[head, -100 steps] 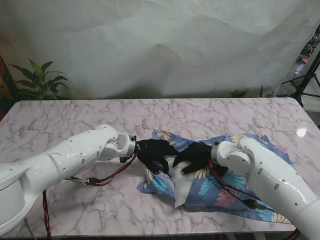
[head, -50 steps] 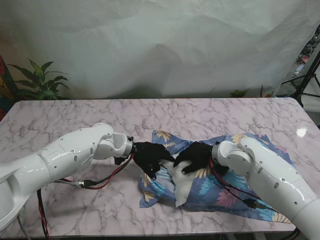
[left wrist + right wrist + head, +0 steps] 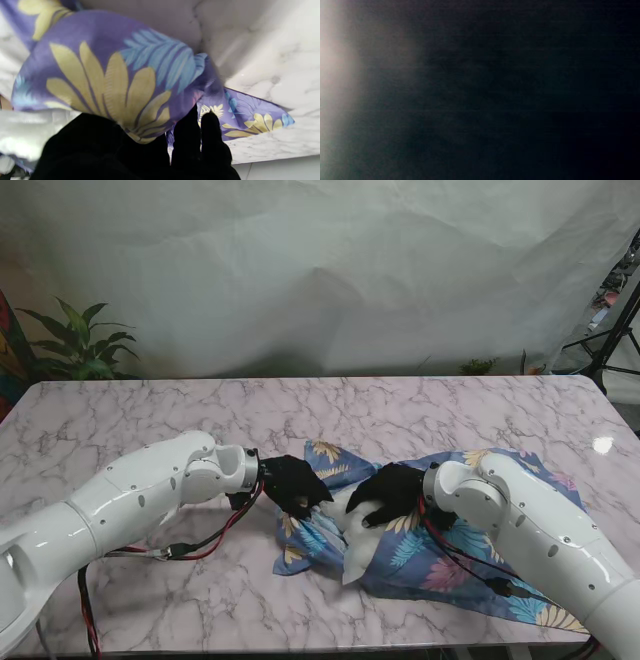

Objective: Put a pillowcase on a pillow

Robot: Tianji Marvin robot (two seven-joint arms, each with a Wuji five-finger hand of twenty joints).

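Between my two hands, the white pillow (image 3: 358, 552) protrudes; left hand (image 3: 293, 484) grips the pillowcase (image 3: 440, 565) edge; right hand (image 3: 392, 492) grasp: I cannot tell.

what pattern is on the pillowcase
Purple pillowcase with yellow flowers and blue leaves; the left wrist view shows it best.

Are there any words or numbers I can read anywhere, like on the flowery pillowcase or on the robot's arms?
No text can be read in any view.
Pillowcase: only a leaf and flower print, no words.
Pillow: plain white.
Left hand and right hand: plain black, no labels.
Table: just marble veins.
The right wrist view is almost all dark, so nothing can be read there.
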